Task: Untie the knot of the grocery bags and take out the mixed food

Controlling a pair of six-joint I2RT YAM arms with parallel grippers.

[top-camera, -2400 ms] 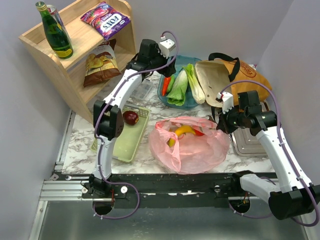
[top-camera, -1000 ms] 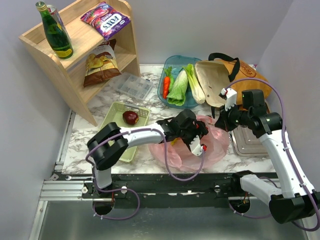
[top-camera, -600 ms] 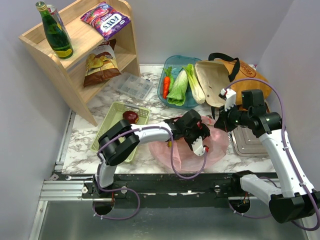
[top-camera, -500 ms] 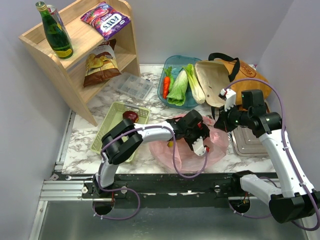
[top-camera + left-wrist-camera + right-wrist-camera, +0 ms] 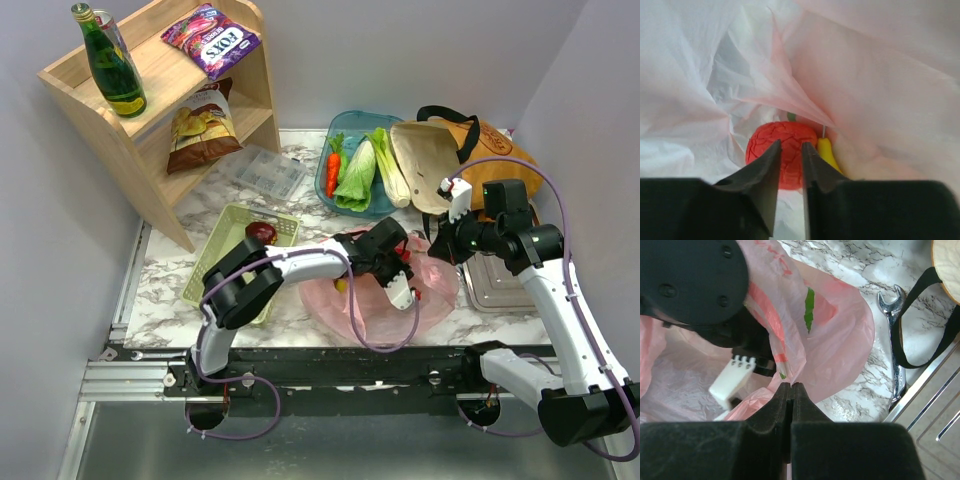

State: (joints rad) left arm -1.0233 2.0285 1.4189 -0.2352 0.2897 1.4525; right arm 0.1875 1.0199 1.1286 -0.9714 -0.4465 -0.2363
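- Since a couple of seconds back: swung the left arm (image 5: pixel 300 262) away from the blue tray (image 5: pixel 322 190) at upper middle and down into the open mouth of the pink bag (image 5: pixel 440 290) at centre frame.
- Drawn the left claw (image 5: pixel 790 146) in from wide to a narrow slit, with the tips right at the red fruit (image 5: pixel 785 131) deep in the film and the banana (image 5: pixel 826 152) just beside it on the right. Cannot tell whether gripping the fruit or only closing toward it.
- No shift at the right claw (image 5: pixel 791 385): pressed fully together on the bag's rim, holding the mouth up just right of centre.
- For the task: no knot left showing, so untying looks done. Carrot (image 5: pixel 333 165) and greens (image 5: pixel 358 170) lying in the tray; seemingly fetching the red fruit now, with the banana to follow.
- Pose, left: stretched low over the desk (image 5: pixel 160 290) from lower left to centre, wrist buried in pink film.
- Pose, right: reared up from lower right, wrist bent leftward to the bag, in front of the mustard tote (image 5: pixel 500 155) at upper right.
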